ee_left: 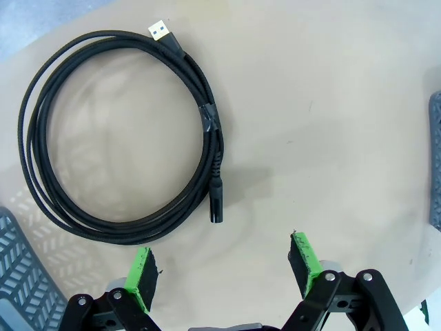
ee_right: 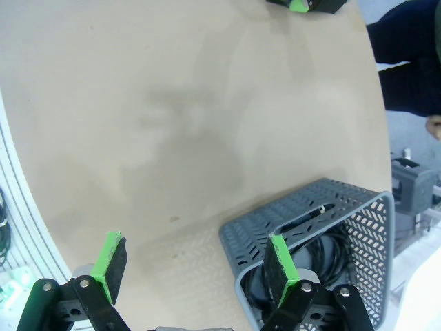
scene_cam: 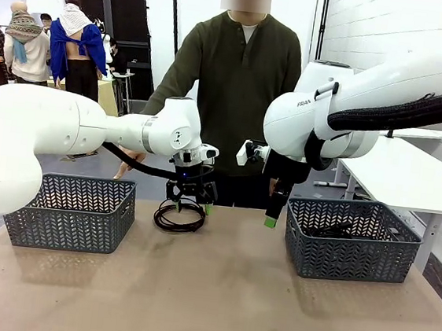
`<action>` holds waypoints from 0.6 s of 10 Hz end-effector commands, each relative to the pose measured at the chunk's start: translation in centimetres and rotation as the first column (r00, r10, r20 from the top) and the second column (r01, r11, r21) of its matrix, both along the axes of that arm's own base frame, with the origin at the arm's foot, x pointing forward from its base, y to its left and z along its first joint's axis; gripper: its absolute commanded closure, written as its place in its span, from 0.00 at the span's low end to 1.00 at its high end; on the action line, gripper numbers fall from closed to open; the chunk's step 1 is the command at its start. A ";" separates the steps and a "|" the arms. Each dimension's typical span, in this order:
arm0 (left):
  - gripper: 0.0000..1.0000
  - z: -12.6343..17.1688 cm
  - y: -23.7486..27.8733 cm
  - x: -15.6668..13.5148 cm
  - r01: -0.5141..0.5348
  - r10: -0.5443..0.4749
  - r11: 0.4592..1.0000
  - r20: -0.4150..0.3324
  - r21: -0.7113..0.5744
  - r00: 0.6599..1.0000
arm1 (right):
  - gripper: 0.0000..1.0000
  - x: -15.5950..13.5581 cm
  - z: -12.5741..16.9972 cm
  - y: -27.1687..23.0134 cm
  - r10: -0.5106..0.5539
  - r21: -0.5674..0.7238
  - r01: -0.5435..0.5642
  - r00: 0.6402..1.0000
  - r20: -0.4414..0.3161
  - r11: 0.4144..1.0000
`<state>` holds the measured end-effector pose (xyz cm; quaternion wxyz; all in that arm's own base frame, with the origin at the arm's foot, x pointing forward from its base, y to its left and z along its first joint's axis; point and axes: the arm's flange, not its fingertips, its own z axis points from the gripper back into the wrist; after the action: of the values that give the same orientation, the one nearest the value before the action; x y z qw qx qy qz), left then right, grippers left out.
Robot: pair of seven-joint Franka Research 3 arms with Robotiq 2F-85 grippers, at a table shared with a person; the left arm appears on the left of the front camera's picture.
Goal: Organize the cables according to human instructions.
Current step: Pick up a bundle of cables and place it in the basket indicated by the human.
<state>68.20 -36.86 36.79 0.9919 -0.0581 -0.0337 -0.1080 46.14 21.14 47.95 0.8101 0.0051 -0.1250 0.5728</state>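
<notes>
One black cable [scene_cam: 180, 216] lies coiled on the table's far middle, with a gold USB plug [ee_left: 159, 29] and a black plug at its ends. My left gripper [scene_cam: 190, 200] hovers open just above the coil; in the left wrist view the coil [ee_left: 210, 121] lies ahead and to the left of the open left gripper [ee_left: 224, 265], nothing between the pads. My right gripper [scene_cam: 271, 218] hangs open above the table beside the right basket [scene_cam: 349, 262]. In the right wrist view, more black cables [ee_right: 331, 258] lie inside that basket [ee_right: 303, 200], under the empty right gripper [ee_right: 195, 267].
A second grey mesh basket [scene_cam: 71, 233] stands at the left of the table. A person in a dark green top [scene_cam: 235, 72] stands at the far edge, one hand [scene_cam: 126, 163] low behind my left arm. The near half of the table is bare.
</notes>
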 end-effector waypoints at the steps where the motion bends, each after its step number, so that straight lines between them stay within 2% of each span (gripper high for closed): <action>1: 0.00 -0.2 -0.4 0.2 -0.006 0.006 1.000 0.042 0.003 0.999 | 0.00 0.0 -0.1 0.0 -0.003 -0.004 0.003 1.000 0.004 1.000; 6: 0.00 0.0 -1.7 0.4 -0.072 0.064 0.996 0.155 0.046 0.986 | 0.00 0.0 -0.1 0.0 -0.003 -0.004 0.003 1.000 0.004 1.000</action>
<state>68.62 -38.13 37.21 0.9896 -0.0469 -0.0893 -0.1024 46.14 21.14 47.95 0.8101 0.0051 -0.1250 0.5728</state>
